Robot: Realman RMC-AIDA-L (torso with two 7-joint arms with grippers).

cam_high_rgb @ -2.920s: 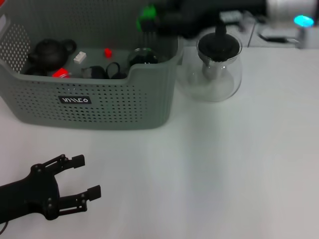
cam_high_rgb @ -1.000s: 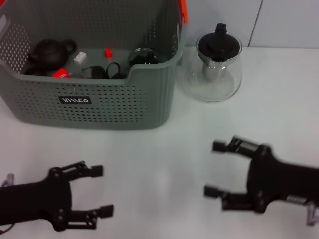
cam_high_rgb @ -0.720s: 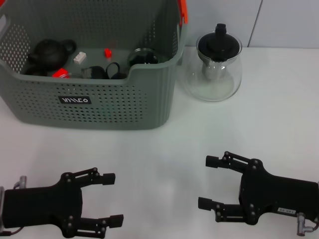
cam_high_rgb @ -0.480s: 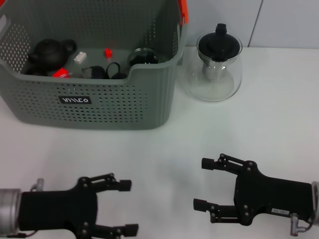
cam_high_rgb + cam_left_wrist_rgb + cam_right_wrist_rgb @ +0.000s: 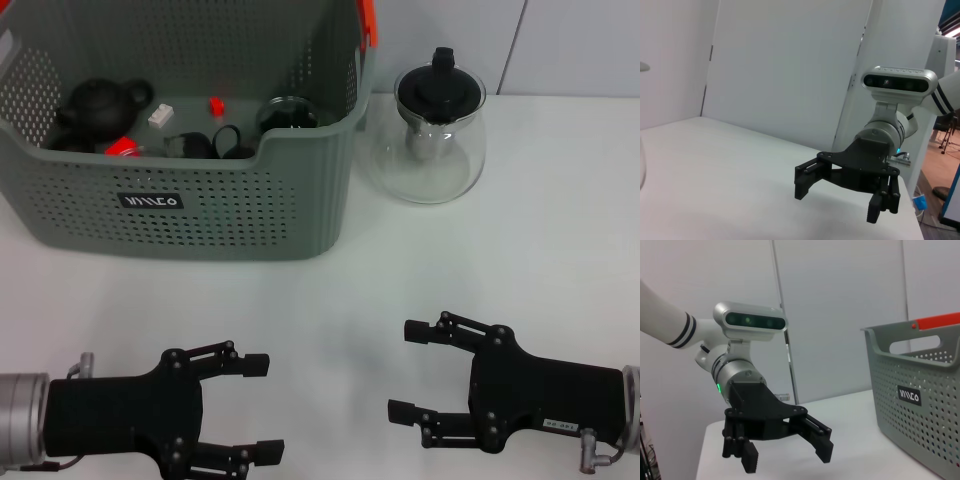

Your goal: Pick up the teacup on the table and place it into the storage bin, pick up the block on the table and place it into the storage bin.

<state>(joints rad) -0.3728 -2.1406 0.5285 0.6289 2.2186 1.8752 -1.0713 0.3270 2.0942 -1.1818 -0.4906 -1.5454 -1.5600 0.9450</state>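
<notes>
1. Head view: the storage bin (image 5: 200,215) sits on the table (image 5: 520,250) at 11 o'clock. Its floor holds a dark teapot (image 5: 95,105), a white block (image 5: 160,116), 2 small red pieces, and a dark glass-rimmed cup (image 5: 288,113) near the front notch.
2. Head view: a glass teapot (image 5: 432,135) with a black lid stands just beside the bin at 1 o'clock.
3. Head view: the left gripper (image 5: 263,409) rests low at 7 o'clock, jaws spread, holding nothing. The right gripper (image 5: 407,370) rests low at 5 o'clock, jaws spread, holding nothing. The 2 grippers point toward each other, well apart from the bin.
4. Left wrist view: the right gripper (image 5: 842,198) hangs over the white table (image 5: 715,185), fingers spread and empty.
5. Right wrist view: the left gripper (image 5: 787,452) shows spread, empty fingers; the storage bin (image 5: 920,405) stands at 3 o'clock, its orange-red handle piece (image 5: 937,320) on the top rim.
</notes>
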